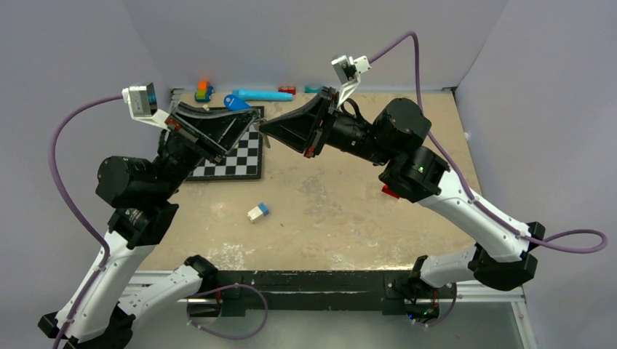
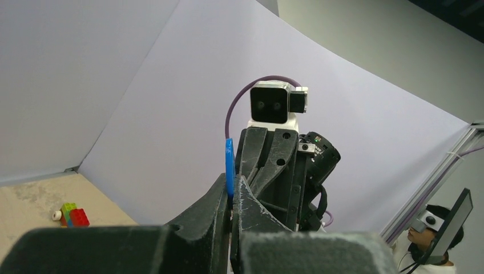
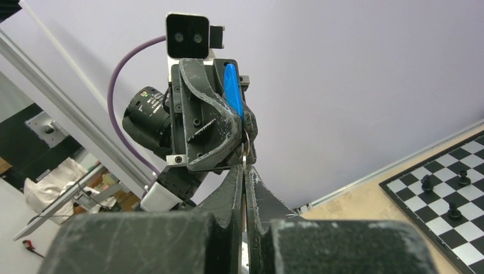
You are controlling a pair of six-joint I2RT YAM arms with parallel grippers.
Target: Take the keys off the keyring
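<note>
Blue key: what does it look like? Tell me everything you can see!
The blue key shows mostly its head, a flat, smooth, bright blue plastic tab with a rounded top. Edge-on it looks like a thin strip. It is up in the air, pinched between the fingers of the shut left pincer. Its metal blade is hidden. Just below it, a silvery bit runs into the shut right pincer. I cannot tell if that is the ring or another key.
</note>
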